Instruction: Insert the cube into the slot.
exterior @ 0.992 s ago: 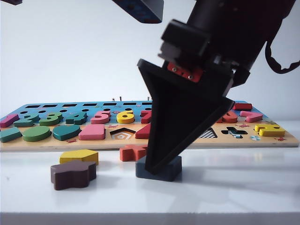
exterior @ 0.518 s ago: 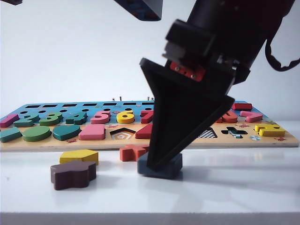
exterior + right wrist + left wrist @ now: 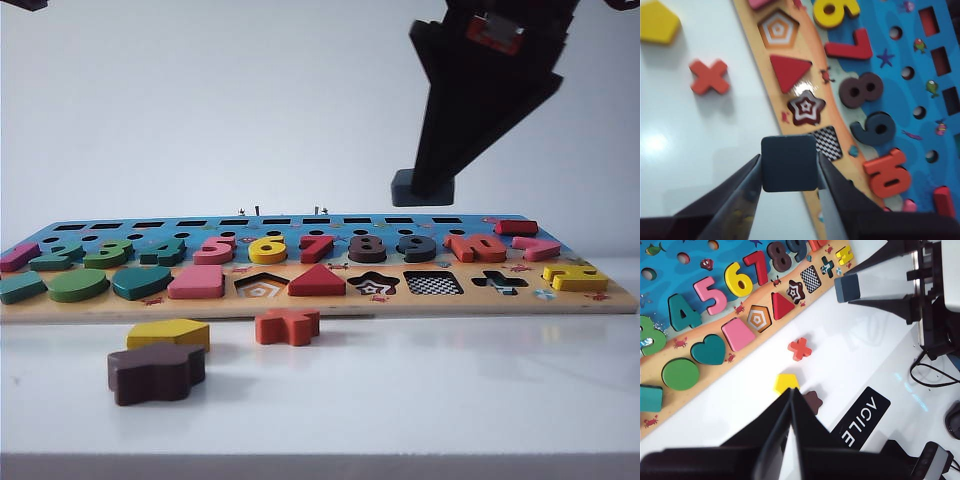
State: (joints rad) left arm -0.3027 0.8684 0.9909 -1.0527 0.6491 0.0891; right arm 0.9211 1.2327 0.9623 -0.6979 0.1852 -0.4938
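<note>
The right gripper (image 3: pixel 424 188) hangs in the air above the right part of the puzzle board (image 3: pixel 320 300), its two dark fingers pressed against opposite sides of the cube (image 3: pixel 408 187), which is clear of both table and board. In the right wrist view the cube (image 3: pixel 789 163) sits squarely between the fingers (image 3: pixel 735 200), and just past it lies the checkered square slot (image 3: pixel 826 142), beside the star-shaped recess (image 3: pixel 806 107) and the red triangle (image 3: pixel 788 71). The left gripper (image 3: pixel 791 412) is held off to the side above the white table (image 3: pixel 420 400), well away from the board, its fingers drawn together to a point with nothing between them. On the table in front of the board lie three loose pieces (none touching the board): an orange cross (image 3: pixel 287 326), a yellow pentagon (image 3: pixel 169 333) and a dark brown wavy-edged piece (image 3: pixel 157 372) nearest the camera.
</note>
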